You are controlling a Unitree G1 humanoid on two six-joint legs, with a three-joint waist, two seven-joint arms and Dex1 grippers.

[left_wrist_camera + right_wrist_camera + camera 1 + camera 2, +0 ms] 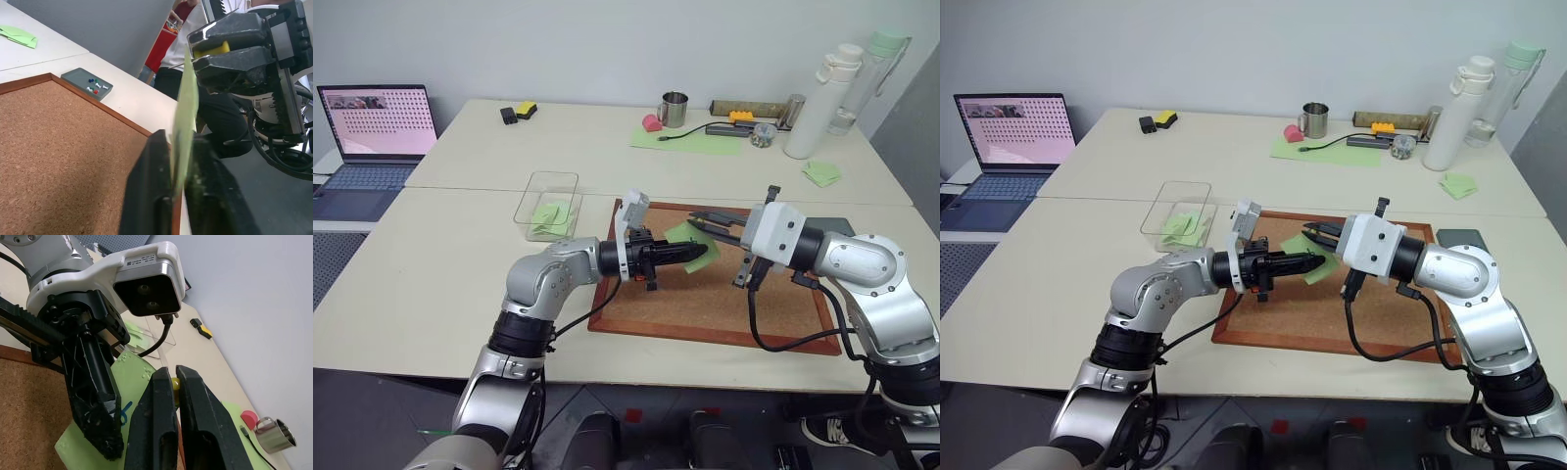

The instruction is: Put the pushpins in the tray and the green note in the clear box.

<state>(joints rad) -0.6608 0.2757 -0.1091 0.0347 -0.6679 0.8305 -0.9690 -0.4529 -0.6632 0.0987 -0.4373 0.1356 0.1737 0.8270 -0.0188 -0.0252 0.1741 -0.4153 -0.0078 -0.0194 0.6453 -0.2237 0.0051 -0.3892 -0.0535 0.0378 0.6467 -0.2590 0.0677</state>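
The green note [681, 234] hangs on edge above the corkboard [705, 304], and my left gripper [177, 139] is shut on its lower part. My right gripper [171, 374] is shut on a yellow-headed pushpin [211, 50] at the note's upper edge, fingertip to fingertip with the left gripper. The pin's needle points at the note. The grey tray [78, 77] lies just off the board's far right corner and holds several pushpins [95, 87]. The clear box [548, 201] stands off the board's left corner with green notes inside it.
A laptop [374, 137] sits at the far left. Along the back of the table are a mug [674, 109], a pale green sheet [690, 140], two bottles [822, 98] and a pad of green notes [821, 173].
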